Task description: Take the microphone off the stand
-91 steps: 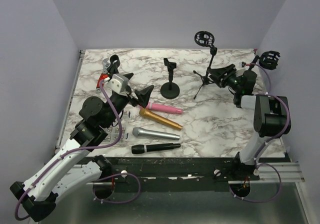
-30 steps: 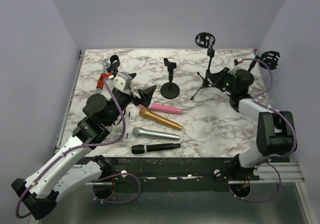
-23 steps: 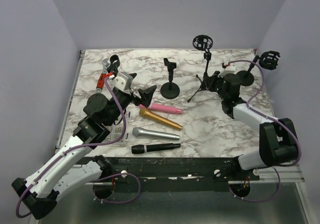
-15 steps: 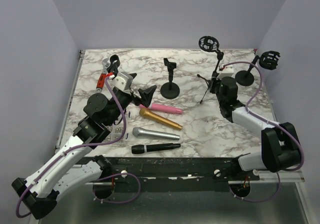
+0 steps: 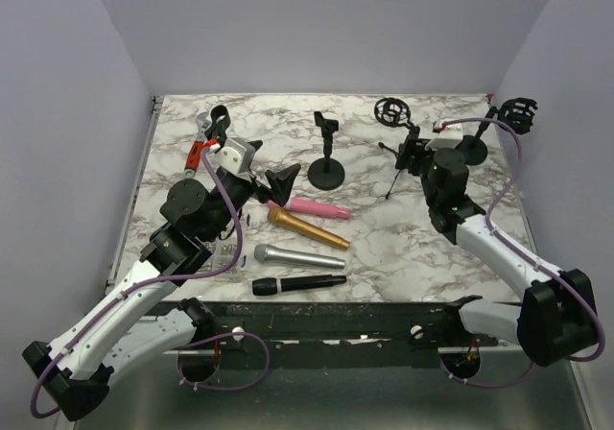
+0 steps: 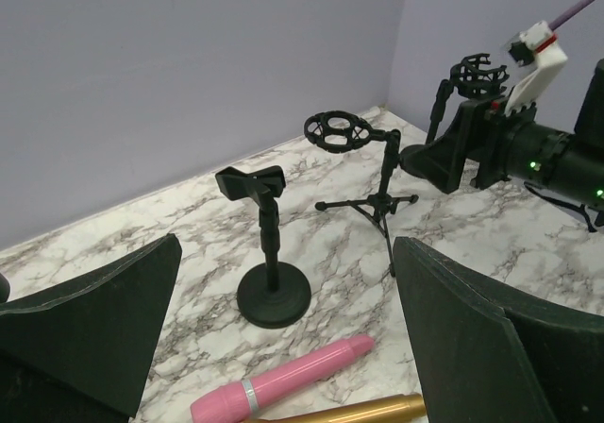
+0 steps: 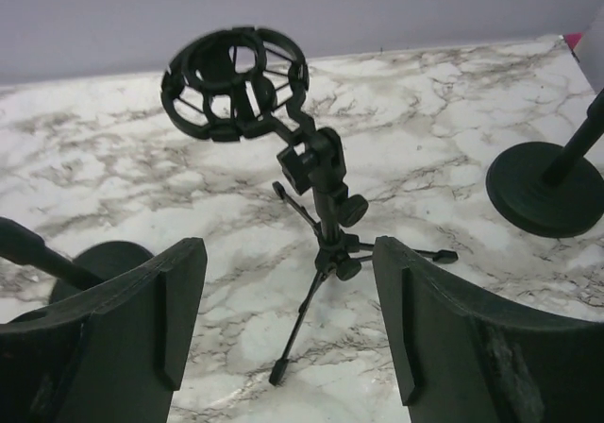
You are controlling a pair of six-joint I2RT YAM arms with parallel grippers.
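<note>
Plainly, the right end effector (image 5: 413, 156) has its fingers spread wide apart and holds nothing. In the right wrist view the right end effector (image 7: 288, 319) frames the tripod stand (image 7: 321, 196): the post and legs rise in the gap between the two fingers, touching neither. The ring-shaped shock mount (image 7: 236, 83) at its top leans toward 11 o'clock. From above, this stand sits at about 1 o'clock on the desk (image 5: 403, 248), with its shock mount (image 5: 391, 111) showing just past the end effector.

Four microphones lie flat on the desk, well apart from the right end effector, off toward its 8 o'clock. The pink microphone (image 5: 315, 207) is farthest back, then the gold microphone (image 5: 307, 228), the silver microphone (image 5: 297, 256) and the black microphone (image 5: 297, 283) nearest the arm bases.

The left end effector (image 5: 273, 182) is likewise spread open and empty-handed, raised high over the desk and, seen from above, a little beyond the pink microphone's head, toward 12 o'clock. Its wrist view shows the pink microphone (image 6: 283, 380) low between the fingers, and a round-base stand (image 6: 269, 253) with a clip upright beyond. A second round-base stand (image 5: 470, 147) stands at 3 o'clock from the tripod stand.
</note>
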